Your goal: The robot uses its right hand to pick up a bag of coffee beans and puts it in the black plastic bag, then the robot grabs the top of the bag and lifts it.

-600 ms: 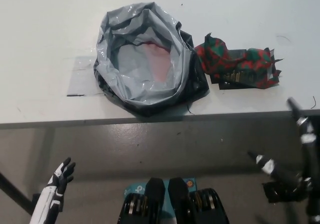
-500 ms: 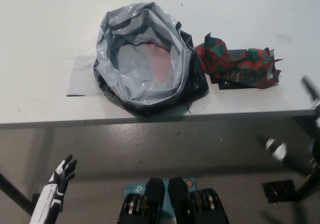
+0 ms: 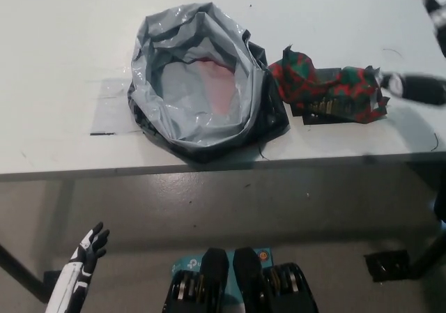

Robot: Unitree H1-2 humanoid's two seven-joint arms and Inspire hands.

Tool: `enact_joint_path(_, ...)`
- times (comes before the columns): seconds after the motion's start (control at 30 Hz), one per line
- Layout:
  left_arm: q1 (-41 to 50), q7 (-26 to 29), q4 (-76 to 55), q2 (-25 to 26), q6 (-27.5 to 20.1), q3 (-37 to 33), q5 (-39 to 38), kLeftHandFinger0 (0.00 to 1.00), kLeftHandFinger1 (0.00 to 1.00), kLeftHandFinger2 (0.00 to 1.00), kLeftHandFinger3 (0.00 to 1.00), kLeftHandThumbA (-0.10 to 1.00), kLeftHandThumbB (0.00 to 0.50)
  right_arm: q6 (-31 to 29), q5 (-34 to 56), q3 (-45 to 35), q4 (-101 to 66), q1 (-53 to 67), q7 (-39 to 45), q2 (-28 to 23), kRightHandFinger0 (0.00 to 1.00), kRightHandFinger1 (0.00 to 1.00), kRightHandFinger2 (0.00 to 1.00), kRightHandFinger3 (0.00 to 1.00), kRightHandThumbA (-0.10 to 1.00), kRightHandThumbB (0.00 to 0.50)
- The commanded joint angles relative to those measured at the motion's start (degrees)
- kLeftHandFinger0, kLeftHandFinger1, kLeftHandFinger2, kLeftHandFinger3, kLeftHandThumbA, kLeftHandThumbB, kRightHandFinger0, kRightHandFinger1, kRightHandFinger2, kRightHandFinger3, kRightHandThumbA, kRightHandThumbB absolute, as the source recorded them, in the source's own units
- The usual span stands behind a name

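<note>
Nearest, low at the left: the white left hand [image 3: 89, 247], below the table edge, fingers spread apart, holding nothing. It hangs over the grey floor [image 3: 209, 208], well apart from everything on the table.

On the white tabletop [image 3: 56, 62]: the black plastic bag [image 3: 202, 83], lined grey-silver inside, sits with its mouth rolled wide open and facing up. A pinkish patch shows at its bottom.

Just beside the bag, on its right: the crumpled red-and-green coffee bean bag [image 3: 326, 92], lying flat on the table, outside the black bag.

Far right edge: the black right hand [image 3: 421, 86], blurred, over the table right next to the coffee bag's end. Cannot tell its finger spread; contact with the bag also unclear.
</note>
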Motion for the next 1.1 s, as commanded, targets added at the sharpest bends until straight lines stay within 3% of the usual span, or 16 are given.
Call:
enact_joint_path(0.0,-0.78,-3.07,1.96,1.16,-2.61,-1.25,-1.36,1.00,1.00,1.00,1.00,0.99,0.278,18.97,-6.83,11.69,18.63,-23.22,23.23,-4.58,1.00,1.00,1.00,1.00,0.91,0.469)
enact_joint_path(0.1,-0.53,-3.34,2.58,1.16,-2.86,-1.48,-1.25,1.00,1.00,1.00,1.00,1.00,0.282,20.12,-8.09,14.86,26.33,-26.96,24.70,-2.88,1.00,1.00,1.00,1.00,0.93,0.499)
enact_joint_path(0.23,-0.39,-3.81,2.40,1.11,-2.77,-1.82,-1.27,1.00,1.00,1.00,1.00,1.00,0.286,19.54,-8.30,18.67,36.11,-30.98,25.75,-0.47,1.00,1.00,1.00,1.00,0.94,0.481)
enact_joint_path(0.3,-0.09,-3.66,1.88,0.85,-2.10,-1.93,-0.96,1.00,1.00,1.00,1.00,1.00,0.291,18.29,-8.32,21.01,42.33,-33.46,27.00,1.12,1.00,1.00,1.00,1.00,1.00,0.485)
enact_joint_path(0.43,-0.22,-4.33,2.20,1.00,-2.55,-1.88,-1.89,1.00,1.00,1.00,1.00,0.98,0.270,17.86,-7.85,23.37,49.48,-35.60,26.39,4.10,1.00,1.00,1.00,1.00,1.00,0.436)
enact_joint_path(0.67,-0.32,-4.79,2.26,1.25,-2.39,-2.12,-1.90,1.00,1.00,1.00,1.00,0.98,0.272,14.24,-7.89,27.83,62.12,-39.22,29.16,7.13,1.00,1.00,1.00,1.00,1.00,0.456)
enact_joint_path(0.77,-0.38,-4.98,2.19,1.35,-2.48,-2.16,-1.93,1.00,1.00,1.00,1.00,0.97,0.273,16.11,-9.10,28.91,63.27,-39.61,28.19,7.64,1.00,1.00,1.00,1.00,1.00,0.497)
enact_joint_path(1.03,-0.24,-5.69,2.03,1.58,-2.36,-1.98,-2.64,1.00,1.00,1.00,1.00,0.94,0.265,20.11,-11.45,31.27,61.75,-38.58,28.93,8.37,1.00,1.00,1.00,1.00,1.00,0.500)
enact_joint_path(1.07,-0.20,-5.75,2.08,1.59,-2.44,-1.96,-2.72,1.00,1.00,1.00,1.00,0.94,0.267,19.19,-11.06,31.62,62.28,-38.77,30.76,8.40,1.00,1.00,1.00,1.00,1.00,0.476)
